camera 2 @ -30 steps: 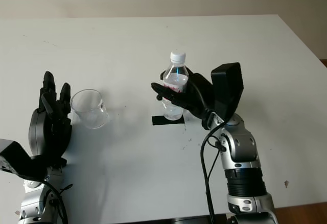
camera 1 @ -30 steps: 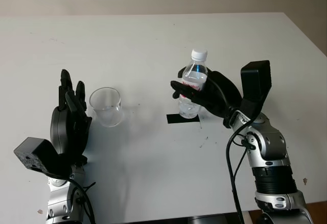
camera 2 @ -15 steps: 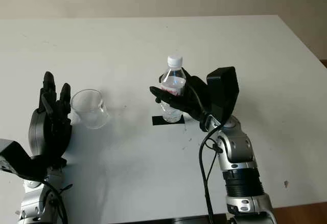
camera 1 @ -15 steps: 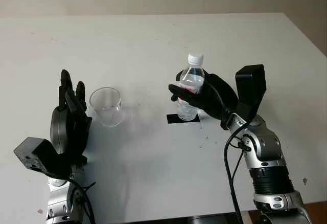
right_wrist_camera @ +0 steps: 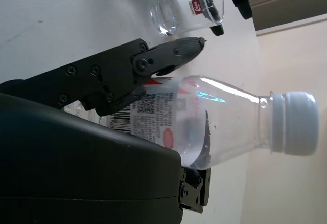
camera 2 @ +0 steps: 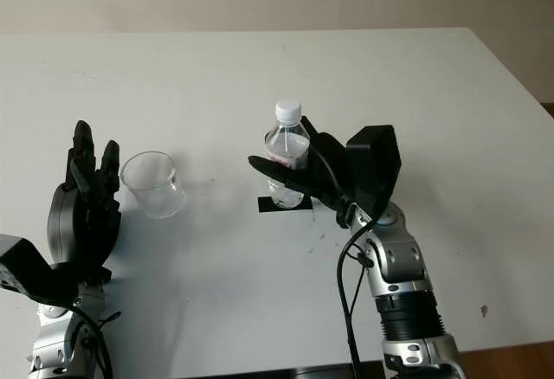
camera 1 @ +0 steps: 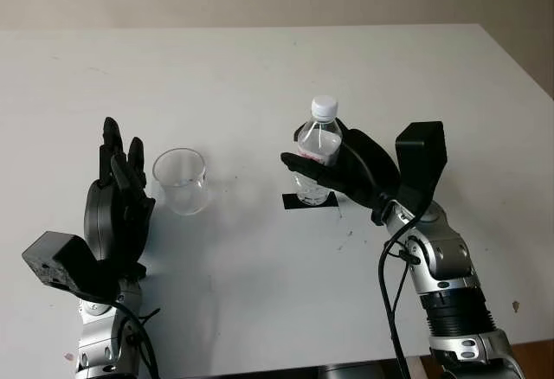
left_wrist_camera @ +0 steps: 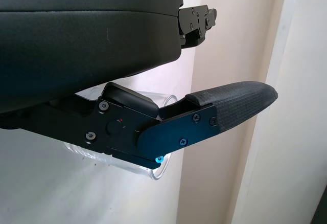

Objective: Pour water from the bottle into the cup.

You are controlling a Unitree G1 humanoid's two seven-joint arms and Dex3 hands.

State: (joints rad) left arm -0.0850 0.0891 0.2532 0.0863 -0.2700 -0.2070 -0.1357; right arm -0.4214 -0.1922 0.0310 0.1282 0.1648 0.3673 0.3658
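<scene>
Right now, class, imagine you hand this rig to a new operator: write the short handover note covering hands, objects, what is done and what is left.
Right hand: shut on the bottle, held upright over the black mark, white cap on.
Left hand: open, raised just beside the cup, not touching it.
Cup stands upright on the table, apparently empty.
Done: bottle grasped.
Left: let go of the bottle on the black mark and draw the right hand back.

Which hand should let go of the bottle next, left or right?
Right. The right hand already grips the capped water bottle upright above the black marker; the left hand is open beside the clear cup.
</scene>
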